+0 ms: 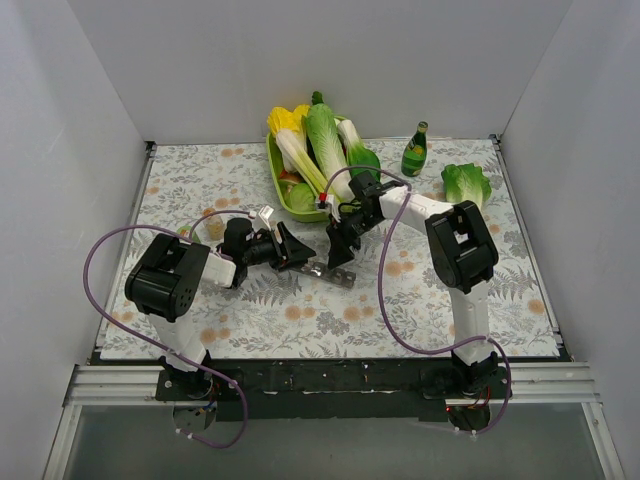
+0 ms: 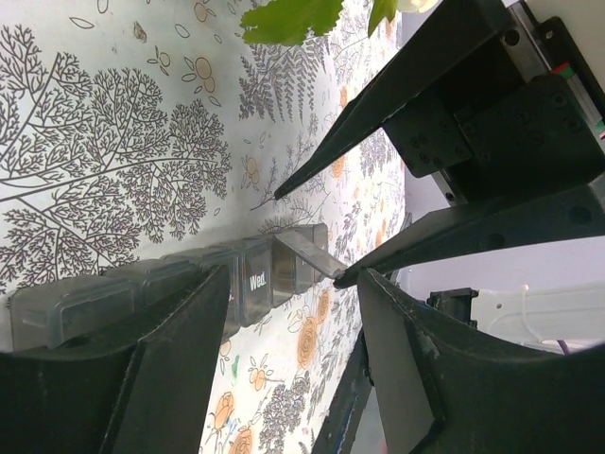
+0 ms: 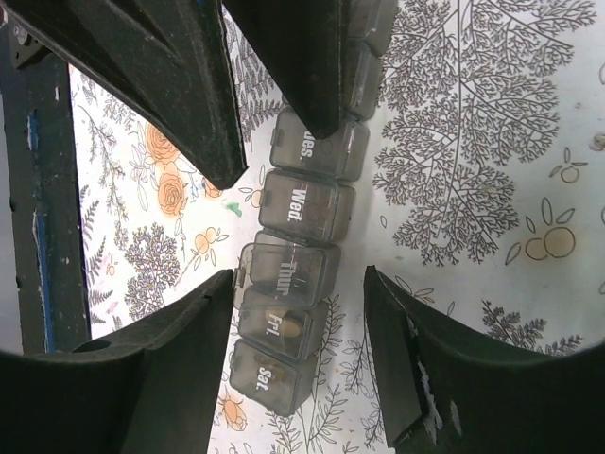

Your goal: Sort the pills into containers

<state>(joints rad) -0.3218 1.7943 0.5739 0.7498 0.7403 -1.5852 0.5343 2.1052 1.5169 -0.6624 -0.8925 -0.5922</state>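
- Fingers of the right gripper (image 3: 298, 274) stand spread, grasping nothing, one on each side of the Thur.–Sat. end of the containers (image 3: 304, 203).
- Left gripper (image 2: 293, 276) is likewise released and empty (one tip beside the strip, the other over the Tues. box).
- Table (image 1: 200, 320) wears a floral cloth.
- Green tray (image 1: 278, 180) at the back holds leafy vegetables (image 1: 325, 145).
- Lettuce head (image 1: 467, 183) lies at the right rear, with the green bottle (image 1: 415, 152) upright between it and the tray.
- The containers, a grey joined strip, lie mid-table in front of the tray, between both grippers; the lid (image 2: 307, 253) next to Wed. stands raised.
- Tan pill (image 3: 291, 327) sits in the Fri. box.
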